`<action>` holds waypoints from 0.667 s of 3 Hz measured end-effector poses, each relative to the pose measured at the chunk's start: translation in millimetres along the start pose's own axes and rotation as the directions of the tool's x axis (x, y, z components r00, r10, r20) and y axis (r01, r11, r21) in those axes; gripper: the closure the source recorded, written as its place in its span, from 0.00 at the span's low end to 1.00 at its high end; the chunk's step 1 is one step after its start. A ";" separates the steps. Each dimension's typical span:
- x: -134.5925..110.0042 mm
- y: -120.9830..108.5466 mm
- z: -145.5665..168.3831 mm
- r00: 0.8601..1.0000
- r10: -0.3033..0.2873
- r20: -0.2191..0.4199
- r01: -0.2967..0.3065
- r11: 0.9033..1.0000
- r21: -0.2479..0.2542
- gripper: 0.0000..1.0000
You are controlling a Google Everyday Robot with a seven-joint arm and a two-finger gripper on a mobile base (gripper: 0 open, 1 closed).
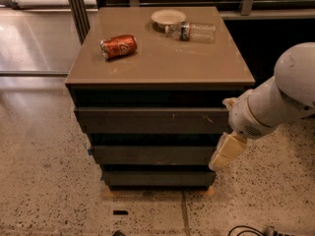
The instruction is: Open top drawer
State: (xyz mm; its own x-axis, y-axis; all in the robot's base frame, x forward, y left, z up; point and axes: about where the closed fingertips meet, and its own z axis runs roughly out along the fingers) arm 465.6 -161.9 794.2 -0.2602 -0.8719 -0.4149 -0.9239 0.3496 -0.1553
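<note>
The top drawer [152, 120] is the widest dark grey-brown front of the cabinet, just under the tabletop, with small pale scratches right of centre. Its front stands out a little beyond the two narrower fronts below, and no inside shows. My gripper [227, 151] is a pale cream piece at the end of the white arm [275, 104]. It hangs low at the cabinet's right front corner, just below the top drawer's right end and beside the middle drawer.
On the cabinet top [162, 68] lie a red soda can [118, 46], a small pale plate [168, 17] and a plastic bottle [192, 31] on its side. The middle drawer [152, 155] and bottom drawer [157, 177] sit below. A cable [243, 230] lies on the speckled floor.
</note>
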 end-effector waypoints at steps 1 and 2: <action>-14.4 -18.1 57.9 0.999 -0.016 0.048 0.017 0.999 -0.028 0.00; -14.4 -18.1 58.0 0.999 -0.016 0.048 0.017 0.999 -0.028 0.00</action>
State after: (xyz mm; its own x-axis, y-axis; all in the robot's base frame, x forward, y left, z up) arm 502.3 -135.8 751.0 -0.2320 -0.8598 -0.4548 -0.9357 0.3250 -0.1371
